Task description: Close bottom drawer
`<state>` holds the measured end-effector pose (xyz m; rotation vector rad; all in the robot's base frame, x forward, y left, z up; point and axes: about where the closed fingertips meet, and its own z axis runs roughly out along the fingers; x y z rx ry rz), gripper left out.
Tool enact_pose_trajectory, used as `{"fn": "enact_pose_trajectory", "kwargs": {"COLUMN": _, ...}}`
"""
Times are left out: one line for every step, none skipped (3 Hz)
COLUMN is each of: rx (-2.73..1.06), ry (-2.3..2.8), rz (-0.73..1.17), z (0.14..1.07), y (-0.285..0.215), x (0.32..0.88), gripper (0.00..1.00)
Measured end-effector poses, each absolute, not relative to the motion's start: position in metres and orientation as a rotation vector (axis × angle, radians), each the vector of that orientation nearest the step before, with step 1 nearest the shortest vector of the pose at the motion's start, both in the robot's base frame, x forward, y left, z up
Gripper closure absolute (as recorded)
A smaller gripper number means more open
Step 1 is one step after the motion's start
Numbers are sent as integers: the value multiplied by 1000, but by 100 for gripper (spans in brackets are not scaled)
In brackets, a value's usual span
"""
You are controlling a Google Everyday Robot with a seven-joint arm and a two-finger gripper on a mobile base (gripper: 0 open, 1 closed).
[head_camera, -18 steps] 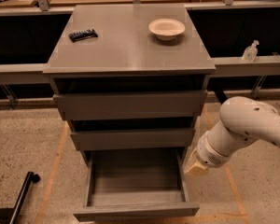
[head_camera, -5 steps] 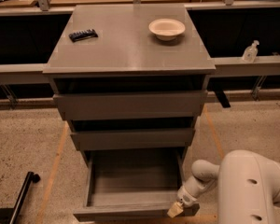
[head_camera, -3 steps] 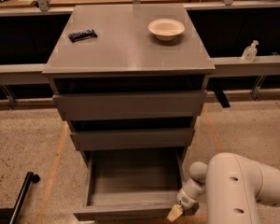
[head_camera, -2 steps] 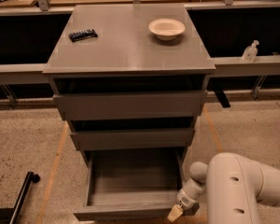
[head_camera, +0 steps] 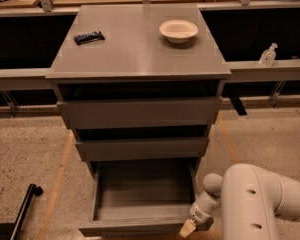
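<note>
The bottom drawer (head_camera: 142, 194) of the grey cabinet (head_camera: 140, 54) is pulled well out, its shallow grey box open and bare inside. Its plain grey front (head_camera: 135, 228) runs along the bottom edge of the camera view. My gripper (head_camera: 188, 228) is low at the drawer's front right corner, right against the front panel. The white arm (head_camera: 260, 204) fills the lower right. The two drawer fronts above, top (head_camera: 140, 112) and middle (head_camera: 142, 149), stick out a little.
A beige bowl (head_camera: 178, 30) and a small dark object (head_camera: 88, 36) lie on the cabinet top. A clear bottle (head_camera: 268, 54) stands on a ledge at the right. A black rod (head_camera: 22, 211) lies on the speckled floor at lower left.
The arm swung from beside the drawer's right side down to its front right corner. Over the last second the gripper has barely moved, and the drawer looks just as far out.
</note>
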<state>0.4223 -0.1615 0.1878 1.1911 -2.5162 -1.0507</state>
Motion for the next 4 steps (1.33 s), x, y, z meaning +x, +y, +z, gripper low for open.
{"fn": "enact_pose_trajectory", "kwargs": {"rx": 1191, "ry": -2516, "rz": -1051, "z": 188, "y": -162, "x": 422, "gripper": 100}}
{"fn": "enact_pose_trajectory", "kwargs": {"rx": 1193, "ry": -2517, "rz": -1050, "z": 189, "y": -161, "x": 423, "gripper": 100}}
{"fn": "enact_pose_trajectory", "kwargs": {"rx": 1269, "ry": -2541, "rz": -1031, "z": 194, "y": -154, "x": 438, "gripper": 100}}
{"fn": "enact_pose_trajectory", "kwargs": {"rx": 1266, "ry": -2537, "rz": -1035, "z": 192, "y": -153, "x": 435, "gripper": 84}}
